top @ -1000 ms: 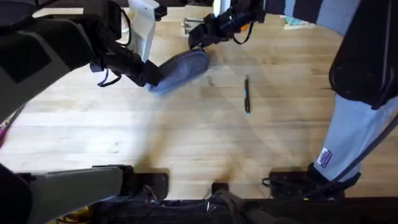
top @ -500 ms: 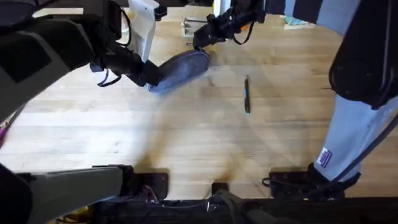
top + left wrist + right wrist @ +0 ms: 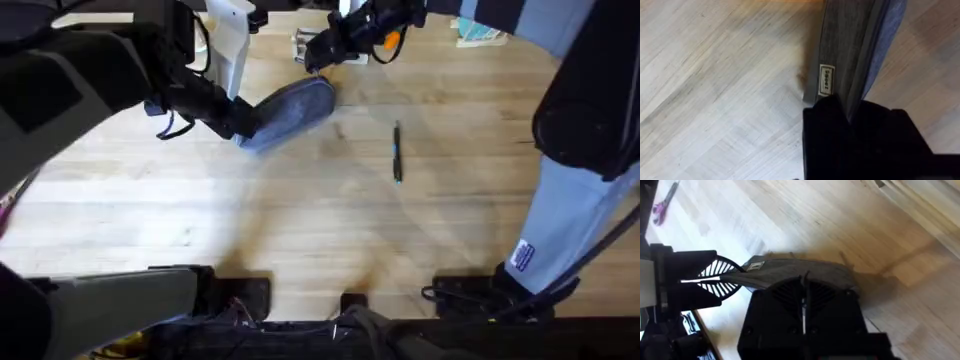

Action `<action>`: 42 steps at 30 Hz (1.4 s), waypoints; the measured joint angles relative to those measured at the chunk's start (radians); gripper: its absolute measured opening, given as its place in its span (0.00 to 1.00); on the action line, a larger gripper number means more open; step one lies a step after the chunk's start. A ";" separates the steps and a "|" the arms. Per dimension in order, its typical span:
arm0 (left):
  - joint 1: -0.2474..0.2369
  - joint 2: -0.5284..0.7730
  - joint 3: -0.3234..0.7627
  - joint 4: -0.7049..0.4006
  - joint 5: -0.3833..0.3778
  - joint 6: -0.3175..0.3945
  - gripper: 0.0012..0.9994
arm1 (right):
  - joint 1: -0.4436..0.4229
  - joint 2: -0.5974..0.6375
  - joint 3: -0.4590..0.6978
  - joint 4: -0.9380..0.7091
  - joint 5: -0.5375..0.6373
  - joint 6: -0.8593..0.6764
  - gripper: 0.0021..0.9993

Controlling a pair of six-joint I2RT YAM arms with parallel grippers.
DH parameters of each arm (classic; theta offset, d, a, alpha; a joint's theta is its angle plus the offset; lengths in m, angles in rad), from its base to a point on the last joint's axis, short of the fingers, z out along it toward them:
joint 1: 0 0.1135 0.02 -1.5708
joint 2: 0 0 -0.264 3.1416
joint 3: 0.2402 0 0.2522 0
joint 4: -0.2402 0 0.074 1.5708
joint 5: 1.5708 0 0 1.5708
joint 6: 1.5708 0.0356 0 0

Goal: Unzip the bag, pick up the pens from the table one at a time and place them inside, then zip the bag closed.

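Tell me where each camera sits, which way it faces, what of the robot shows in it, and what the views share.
Overhead: above the arm bases, looking down and forward at the table, the pouch and the pen; both arms show.
Left wrist: on the left arm, looking along the pouch; the left end effector is clamped on its end.
Right wrist: on the right arm, looking down at the pouch; the right end effector shows.
Shared: all three see the pouch and table.

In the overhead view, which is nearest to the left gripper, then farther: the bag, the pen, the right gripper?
1. The bag: the left gripper clamps its near-left end.
2. The right gripper: at the bag's far end, toward the table's back.
3. The pen: alone on the wood, right of the bag.
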 joint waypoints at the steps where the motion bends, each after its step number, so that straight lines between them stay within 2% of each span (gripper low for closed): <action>1: 0.000 0.000 0.000 0.000 0.000 0.000 0.04 | 0.008 0.000 0.001 -0.003 0.001 0.009 0.03; 14: 0.000 0.000 0.000 0.000 0.000 0.000 0.04 | 0.171 -0.002 0.005 0.031 0.091 0.163 0.03; 20: 0.003 0.000 0.000 -0.001 -0.006 0.000 0.04 | 0.242 -0.002 0.005 0.104 0.126 0.270 0.03; 21: 0.003 0.000 0.000 -0.001 -0.006 0.000 0.04 | 0.279 -0.002 0.005 0.110 0.159 0.326 0.03; 28: 0.003 0.000 0.000 -0.005 -0.008 0.000 0.04 | 0.322 -0.002 0.005 0.116 0.233 0.412 0.03; 35: 0.003 0.000 0.000 -0.004 -0.008 0.000 0.04 | 0.324 -0.002 0.007 0.116 0.246 0.435 0.03; 36: 0.003 0.000 0.000 -0.004 -0.008 0.000 0.04 | 0.324 -0.002 0.007 0.116 0.245 0.437 0.08; 39: 0.005 0.000 0.000 -0.007 -0.003 0.000 0.04 | 0.318 -0.002 0.009 0.114 0.260 0.408 0.48; 42: 0.006 0.000 0.000 -0.004 -0.003 0.000 0.04 | 0.294 -0.002 0.013 0.103 0.267 0.366 0.62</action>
